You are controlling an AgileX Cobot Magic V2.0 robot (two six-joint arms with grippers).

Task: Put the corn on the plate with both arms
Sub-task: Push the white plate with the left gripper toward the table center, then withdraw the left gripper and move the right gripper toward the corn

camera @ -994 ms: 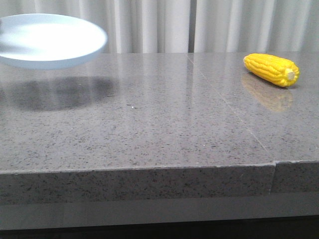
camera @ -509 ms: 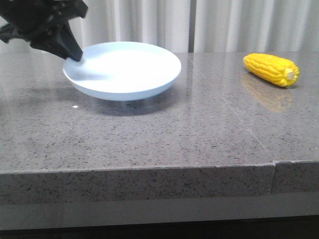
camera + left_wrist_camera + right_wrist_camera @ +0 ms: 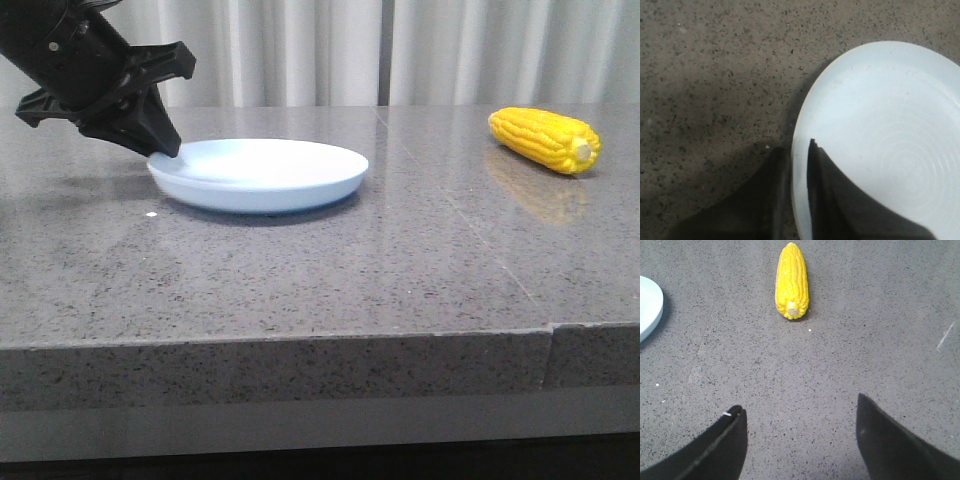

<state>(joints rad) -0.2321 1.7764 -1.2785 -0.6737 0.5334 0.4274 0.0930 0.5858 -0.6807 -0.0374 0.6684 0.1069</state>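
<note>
Since the earlier frames, the plate (image 3: 258,174) had come down from mid-air and moved toward the centre; I logged it now resting flat on the counter (image 3: 330,270). The corn had not shifted.

Front view: left end effector (image 3: 160,150) at the plate's left rim, opening to release it, black arm slanting up and out of frame. Corn (image 3: 545,139) lay on its side at the far right of the counter, pale stub end facing forward-right, well apart from the plate. Pale curtain (image 3: 300,50) behind.

Left wrist view: plate (image 3: 880,140) pale blue-white, faint concentric rings inside. One finger (image 3: 827,200) lay over the plate's inner surface, the other outside the rim, the rim being released between them. Speckled grey counter (image 3: 715,75) beside it.

Right wrist view: right end effector (image 3: 800,440) spread wide, grasping nothing, above bare counter (image 3: 865,340). Corn (image 3: 792,280) lay ahead of the fingers, stub end toward them, not touched. Edge of plate (image 3: 649,307) at the frame's side, well apart from the corn.
</note>
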